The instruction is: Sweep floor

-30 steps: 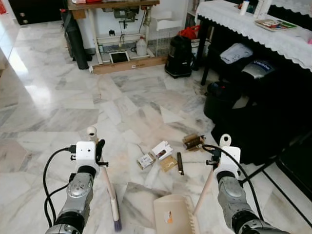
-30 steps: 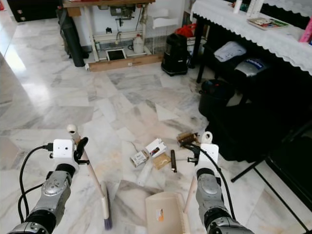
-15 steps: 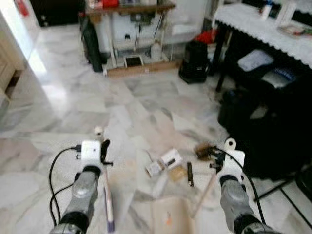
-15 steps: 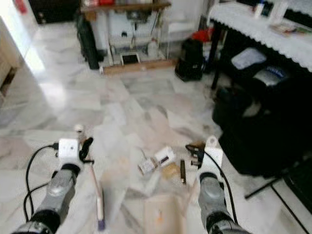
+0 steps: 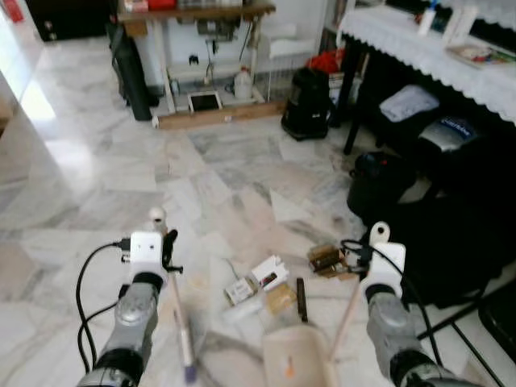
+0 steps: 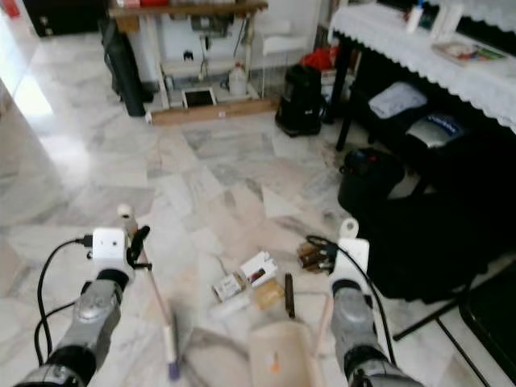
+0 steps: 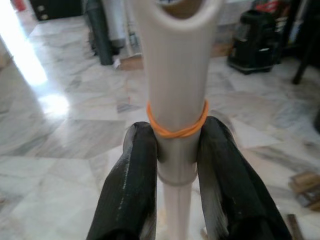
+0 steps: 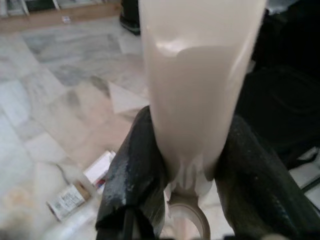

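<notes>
Standing: robot over a white marble floor (image 5: 97, 161), both arms raised in front.
Left gripper (image 7: 176, 165): fingers clamped on the cream handle of a broom (image 5: 179, 322), just below an orange rubber band (image 7: 176, 131) wound round the handle.
Broom: slants down from the left gripper toward 6 o'clock; purple bristle tip touches the floor near the lower edge of the head view.
Right gripper (image 8: 187, 170): fingers clamped on the cream handle of a dustpan (image 5: 294, 360).
Dustpan: cream pan lies on the floor at 6 o'clock, between the two arms, its handle rising toward 1 o'clock.
Litter: small white box (image 5: 269, 272), labelled carton (image 5: 240, 290), tan piece (image 5: 280, 297) and dark stick (image 5: 301, 289) lie close together just beyond the pan at 12 o'clock; a brown block (image 5: 325, 258) lies at 1 o'clock.
Surroundings: black bags (image 5: 387, 173) under a lace-covered table (image 5: 419, 48) at 2 o'clock; wooden workbench (image 5: 193, 12) at 12 o'clock, far off.
</notes>
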Available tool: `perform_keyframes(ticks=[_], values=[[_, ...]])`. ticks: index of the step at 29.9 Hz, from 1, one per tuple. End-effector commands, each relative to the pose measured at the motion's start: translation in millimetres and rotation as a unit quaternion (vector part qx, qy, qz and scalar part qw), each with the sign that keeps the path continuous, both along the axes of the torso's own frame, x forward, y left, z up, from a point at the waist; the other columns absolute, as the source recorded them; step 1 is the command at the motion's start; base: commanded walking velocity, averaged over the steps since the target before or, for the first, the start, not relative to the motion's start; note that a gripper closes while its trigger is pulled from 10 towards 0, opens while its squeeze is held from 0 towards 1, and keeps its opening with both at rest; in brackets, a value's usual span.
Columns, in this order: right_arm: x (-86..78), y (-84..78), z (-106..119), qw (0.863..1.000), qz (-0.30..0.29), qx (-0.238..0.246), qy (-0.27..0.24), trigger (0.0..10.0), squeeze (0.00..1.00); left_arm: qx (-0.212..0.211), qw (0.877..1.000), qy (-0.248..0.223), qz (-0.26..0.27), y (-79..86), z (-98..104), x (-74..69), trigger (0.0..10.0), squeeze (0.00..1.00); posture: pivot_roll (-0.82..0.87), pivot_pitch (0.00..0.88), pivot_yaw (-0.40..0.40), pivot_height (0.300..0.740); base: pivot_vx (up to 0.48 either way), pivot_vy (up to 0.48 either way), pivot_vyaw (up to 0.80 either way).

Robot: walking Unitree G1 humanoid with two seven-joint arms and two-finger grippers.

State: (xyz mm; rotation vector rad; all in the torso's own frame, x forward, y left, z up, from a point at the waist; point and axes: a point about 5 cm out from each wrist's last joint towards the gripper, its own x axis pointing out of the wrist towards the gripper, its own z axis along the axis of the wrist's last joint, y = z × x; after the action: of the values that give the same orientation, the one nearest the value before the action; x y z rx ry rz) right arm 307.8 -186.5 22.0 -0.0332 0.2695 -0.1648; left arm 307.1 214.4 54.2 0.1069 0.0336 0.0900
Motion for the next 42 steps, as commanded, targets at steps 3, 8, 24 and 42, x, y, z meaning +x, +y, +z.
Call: perform_keyframes(ticks=[3, 8, 24, 42], values=[[3.0, 2.5, 3.9, 1.000, -0.003, 0.016, -0.013, 10.0, 0.00, 0.002, 1.000, -0.011, -0.013, -7.9, 5.7, 5.7, 10.0, 0.00, 0.10, 0.000, -0.017, 0.740, 0.279, 0.000, -0.15], [3.2, 2.8, 3.8, 1.000, -0.002, 0.016, -0.012, 10.0, 0.00, 0.002, 1.000, -0.011, -0.014, -7.8, 6.1, 6.0, 10.0, 0.00, 0.10, 0.000, -0.015, 0.740, 0.277, 0.000, -0.72], [3.1, 5.7, 4.1, 1.000, 0.008, 0.001, -0.014, 10.0, 0.00, 0.003, 1.000, -0.016, -0.016, -7.5, 8.0, 6.8, 10.0, 0.00, 0.10, 0.000, -0.011, 0.740, 0.204, 0.000, -0.21], [0.1, 5.6, 0.6, 1.000, 0.004, -0.003, -0.007, 10.0, 0.00, 0.004, 0.998, 0.011, -0.061, -9.8, 2.2, 5.0, 10.0, 0.00, 0.10, 0.000, -0.007, 0.740, 0.000, 0.000, 0.00]])
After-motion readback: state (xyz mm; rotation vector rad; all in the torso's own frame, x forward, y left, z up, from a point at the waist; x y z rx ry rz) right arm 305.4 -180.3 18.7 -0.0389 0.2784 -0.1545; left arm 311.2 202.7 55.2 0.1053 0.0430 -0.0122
